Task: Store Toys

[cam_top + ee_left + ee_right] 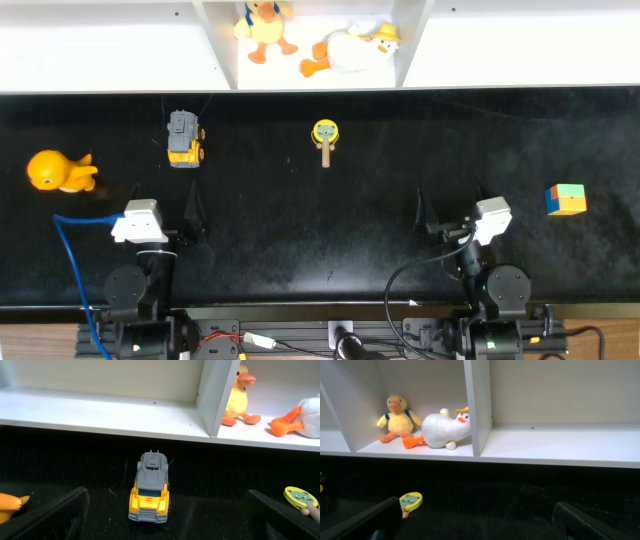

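Left gripper (166, 494) is parked well above the black table top (400, 250) on its own side, fingers spread wide with nothing between them. Straight out in front of it sits the yellow and grey toy truck (150, 487), upright on its wheels with its grey end pointing at the shelf, not touching the fingers. Off to the outer left there's the orange duck toy (60, 172), well apart from the truck.

Right gripper (477, 503) is the same deal on the other side: fingers wide apart, holding nothing, hanging well above the table. The little round yellow-green paddle toy (325, 140) with a wooden handle lies roughly mid-table between the two arms, closer to the shelf than either gripper. The multicoloured cube (565, 199) sits out on the far right, away from everything else.

Along the back runs the white shelf (110, 60). Its middle compartment has two plushies in it: a yellow duck plush (396, 417) sitting upright, and a white duck plush (445, 430) lying on its side just beside it, orange feet toward the yellow one. A blue cable (70, 250) loops beside the left arm's base.
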`<state>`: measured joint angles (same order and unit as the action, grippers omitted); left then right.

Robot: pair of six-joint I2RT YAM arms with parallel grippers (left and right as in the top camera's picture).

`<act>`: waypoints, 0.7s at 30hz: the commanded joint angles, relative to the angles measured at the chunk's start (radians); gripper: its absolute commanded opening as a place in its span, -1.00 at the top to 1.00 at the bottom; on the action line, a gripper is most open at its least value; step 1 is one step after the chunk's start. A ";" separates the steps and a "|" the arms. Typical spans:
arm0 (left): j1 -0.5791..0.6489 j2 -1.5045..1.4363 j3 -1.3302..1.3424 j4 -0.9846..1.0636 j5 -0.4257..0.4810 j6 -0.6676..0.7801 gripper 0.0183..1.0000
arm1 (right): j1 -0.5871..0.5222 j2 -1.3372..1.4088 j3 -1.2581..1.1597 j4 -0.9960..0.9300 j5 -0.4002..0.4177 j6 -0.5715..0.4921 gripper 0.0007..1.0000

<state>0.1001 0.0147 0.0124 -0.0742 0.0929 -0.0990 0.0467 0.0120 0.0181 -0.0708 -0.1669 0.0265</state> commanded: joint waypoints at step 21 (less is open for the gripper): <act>0.077 0.250 0.587 -0.418 -0.183 0.127 -0.99 | 0.006 -0.007 -0.013 0.007 0.011 0.004 -0.99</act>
<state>0.1505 0.1837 0.4580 -0.4431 -0.0044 -0.0612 0.0467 0.0120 0.0181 -0.0708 -0.1669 0.0261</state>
